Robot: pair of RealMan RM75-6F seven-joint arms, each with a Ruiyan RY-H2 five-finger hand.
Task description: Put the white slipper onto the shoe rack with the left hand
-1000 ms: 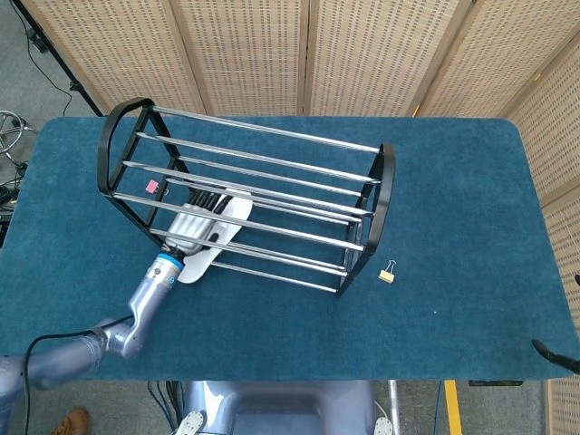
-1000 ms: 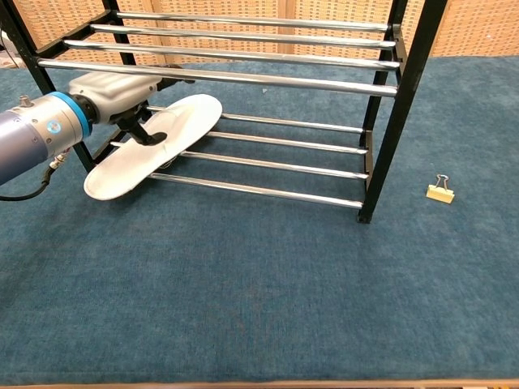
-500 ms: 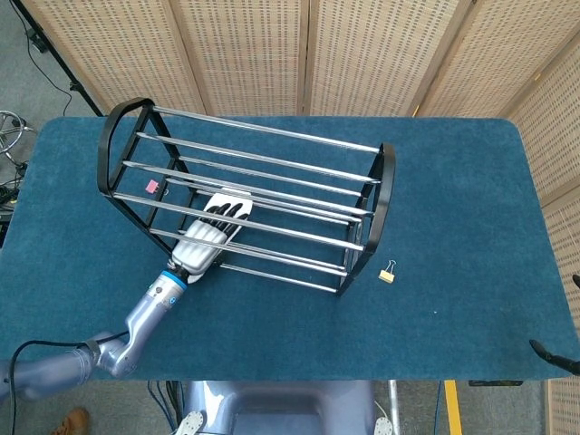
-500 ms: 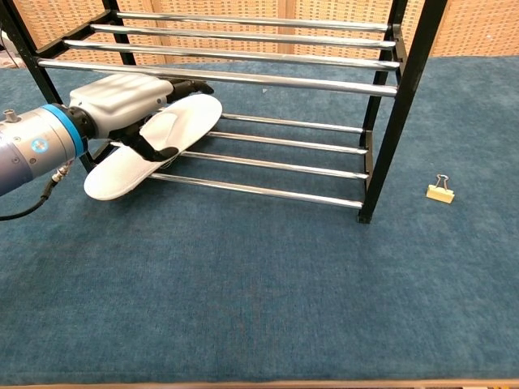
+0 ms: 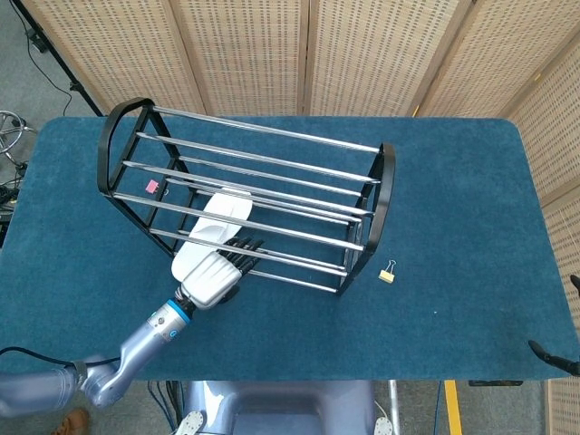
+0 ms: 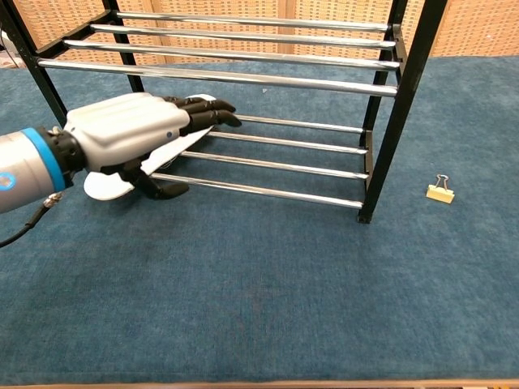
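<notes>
The white slipper (image 5: 223, 216) lies on the lower rails of the black and chrome shoe rack (image 5: 384, 196), toe pointing inward. My left hand (image 5: 210, 275) hovers over the slipper's near end, fingers spread and stretched toward the rack. In the chest view my left hand (image 6: 134, 138) covers most of the slipper (image 6: 105, 185), with the thumb low in front of its edge; the rack (image 6: 405, 97) stands behind it. I see no grip on the slipper. A thin dark tip (image 5: 553, 355) at the table's front right edge may be my right hand; its pose is hidden.
A small binder clip (image 5: 387, 272) lies on the blue table cloth right of the rack, also visible in the chest view as the clip (image 6: 440, 191). A pink clip lies by the rack's left end. Wicker screens stand behind the table.
My left hand has drawn back out of the rack toward the table's front and its fingers stay spread. The slipper stays on the lower rails.
</notes>
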